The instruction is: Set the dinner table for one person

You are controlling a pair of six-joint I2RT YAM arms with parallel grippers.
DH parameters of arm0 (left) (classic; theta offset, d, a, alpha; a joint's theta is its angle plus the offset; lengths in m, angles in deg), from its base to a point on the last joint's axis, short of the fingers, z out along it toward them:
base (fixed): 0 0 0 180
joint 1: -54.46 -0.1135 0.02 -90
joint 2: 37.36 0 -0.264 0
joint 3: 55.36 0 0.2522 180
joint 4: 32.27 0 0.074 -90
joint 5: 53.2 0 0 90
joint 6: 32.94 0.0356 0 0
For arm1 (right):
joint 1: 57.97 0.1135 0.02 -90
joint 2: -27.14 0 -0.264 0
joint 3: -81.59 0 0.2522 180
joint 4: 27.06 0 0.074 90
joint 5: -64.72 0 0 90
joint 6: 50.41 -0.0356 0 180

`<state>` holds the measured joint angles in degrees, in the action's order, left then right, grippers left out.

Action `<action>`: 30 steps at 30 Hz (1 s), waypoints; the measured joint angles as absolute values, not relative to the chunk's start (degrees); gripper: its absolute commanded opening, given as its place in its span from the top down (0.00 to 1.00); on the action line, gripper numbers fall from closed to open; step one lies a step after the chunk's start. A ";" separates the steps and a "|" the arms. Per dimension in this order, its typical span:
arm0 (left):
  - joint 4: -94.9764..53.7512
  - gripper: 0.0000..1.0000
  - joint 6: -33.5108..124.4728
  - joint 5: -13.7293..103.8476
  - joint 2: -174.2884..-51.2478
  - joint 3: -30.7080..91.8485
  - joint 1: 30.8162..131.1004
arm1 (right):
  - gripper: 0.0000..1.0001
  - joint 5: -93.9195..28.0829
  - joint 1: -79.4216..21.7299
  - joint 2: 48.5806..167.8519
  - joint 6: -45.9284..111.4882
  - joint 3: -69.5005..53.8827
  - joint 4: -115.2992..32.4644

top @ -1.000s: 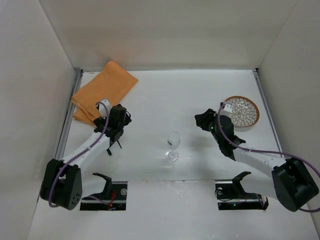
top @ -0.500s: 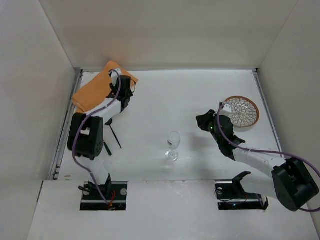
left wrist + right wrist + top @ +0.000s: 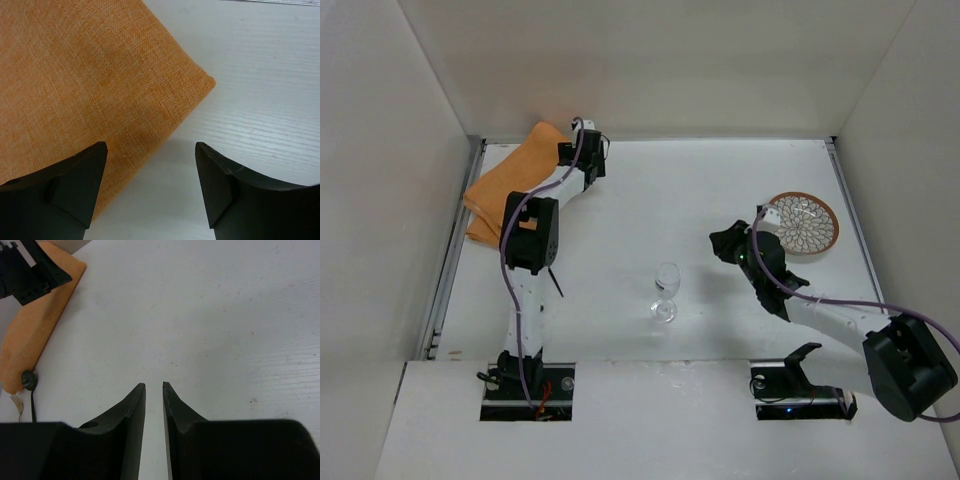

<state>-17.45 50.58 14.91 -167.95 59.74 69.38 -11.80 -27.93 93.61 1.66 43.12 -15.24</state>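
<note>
The white dinner table carries an orange folded cloth at the far left, a clear wine glass upright near the middle, and a patterned plate at the right. My left gripper is open and empty, stretched out low over the cloth's far right corner; its left finger is over cloth, its right finger over bare table. My right gripper is shut on nothing, just left of the plate, with its tips above bare table.
A thin black utensil lies beside the left arm's forearm. In the right wrist view a fork and a black-handled utensil lie by the cloth's near edge. Metal rails and white walls bound the table.
My left arm has swung from the cutlery near the table's left middle out to the cloth's far corner, leaving the utensils on the table. The right arm has stayed put.
</note>
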 measured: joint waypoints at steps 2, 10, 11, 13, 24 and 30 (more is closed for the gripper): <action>-16.88 0.34 52.74 13.77 -170.33 62.63 69.70 | 0.74 -11.80 -27.49 93.83 1.66 43.05 -15.24; -14.50 0.45 60.96 10.43 -180.03 74.32 70.80 | 0.74 -11.87 -25.94 94.31 1.68 42.13 -15.19; -14.30 0.48 61.86 10.14 -180.93 75.87 70.93 | 0.74 -11.85 -25.88 94.33 1.68 42.04 -15.19; -14.04 0.62 63.28 9.75 -182.24 78.14 71.04 | 0.74 -11.82 -25.85 94.33 1.68 42.04 -15.17; -15.29 0.95 68.00 12.96 -185.50 83.81 72.26 | 0.74 -11.82 -25.70 95.58 1.68 42.02 -15.06; -19.04 0.95 73.20 20.50 -185.50 83.81 76.81 | 0.76 -11.82 -25.70 97.18 1.68 42.02 -15.06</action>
